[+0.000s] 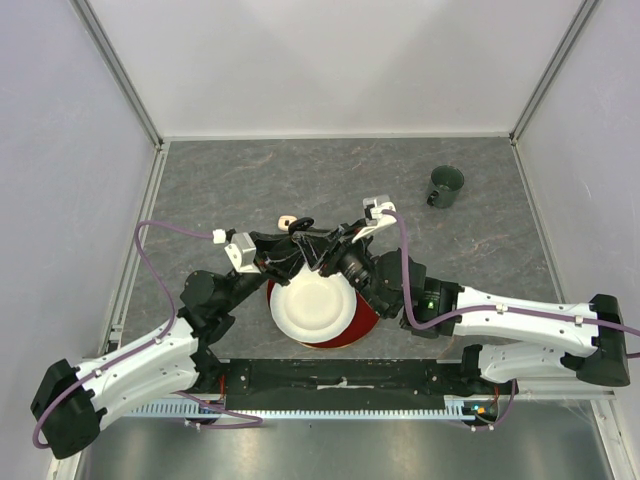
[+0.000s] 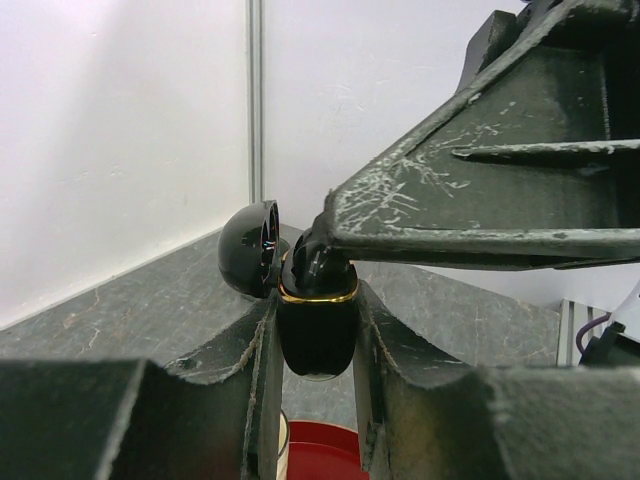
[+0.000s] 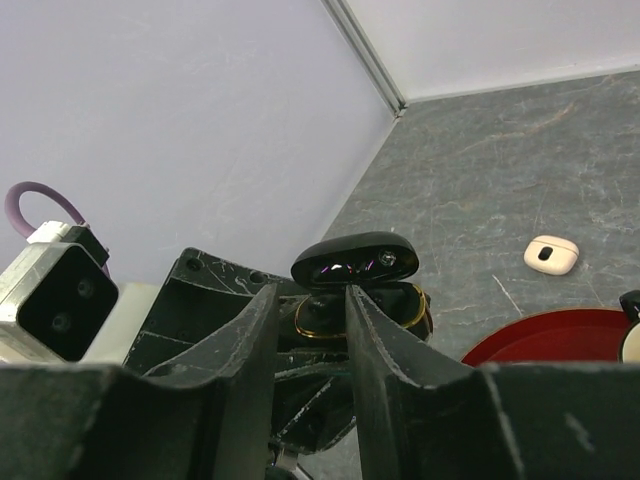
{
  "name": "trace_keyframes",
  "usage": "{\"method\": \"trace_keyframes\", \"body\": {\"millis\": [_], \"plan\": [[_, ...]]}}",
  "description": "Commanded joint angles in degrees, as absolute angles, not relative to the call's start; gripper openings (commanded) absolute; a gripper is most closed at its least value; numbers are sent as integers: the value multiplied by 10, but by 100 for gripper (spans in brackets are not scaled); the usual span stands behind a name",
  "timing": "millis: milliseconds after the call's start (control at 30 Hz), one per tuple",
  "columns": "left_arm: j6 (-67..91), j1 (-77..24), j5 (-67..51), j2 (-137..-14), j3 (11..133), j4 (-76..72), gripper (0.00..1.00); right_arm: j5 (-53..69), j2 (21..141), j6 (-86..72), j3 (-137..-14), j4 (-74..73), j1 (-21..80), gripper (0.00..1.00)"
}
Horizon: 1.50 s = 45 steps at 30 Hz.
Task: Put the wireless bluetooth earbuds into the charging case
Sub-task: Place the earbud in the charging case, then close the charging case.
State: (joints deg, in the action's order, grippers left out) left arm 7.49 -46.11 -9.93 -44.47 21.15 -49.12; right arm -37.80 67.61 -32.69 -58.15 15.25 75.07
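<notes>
Above the red bowl (image 1: 350, 330), top view: left claw (image 1: 298, 252) and right claw (image 1: 325, 252) meet tip to tip.

Left wrist view: left claw clamped narrow on the black charging case (image 2: 317, 330), gold-rimmed, lid open to its left. The right claw's fingertip (image 2: 335, 225) touches the case mouth.

Right wrist view: right claw slightly parted, case just beyond its tips. Whether it holds an earbud: cannot tell. White case (image 3: 552, 254) lies well off to its right.
</notes>
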Motion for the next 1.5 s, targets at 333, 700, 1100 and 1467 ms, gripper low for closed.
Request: {"method": "trace_keyframes", "body": {"millis": [333,700,1100,1467], "plan": [[57,-462,-96,-433,243,-551,2,-361,657,-291,-579,170,753,49],[58,-461,-94,-411,230,-523,2,-317,628,-255,-535,276,754,58],[57,-461,-64,-345,202,-453,2,-391,561,-293,-465,293,754,68],[79,-462,-85,-327,207,-386,2,-472,547,-327,-535,32,749,98]]}}
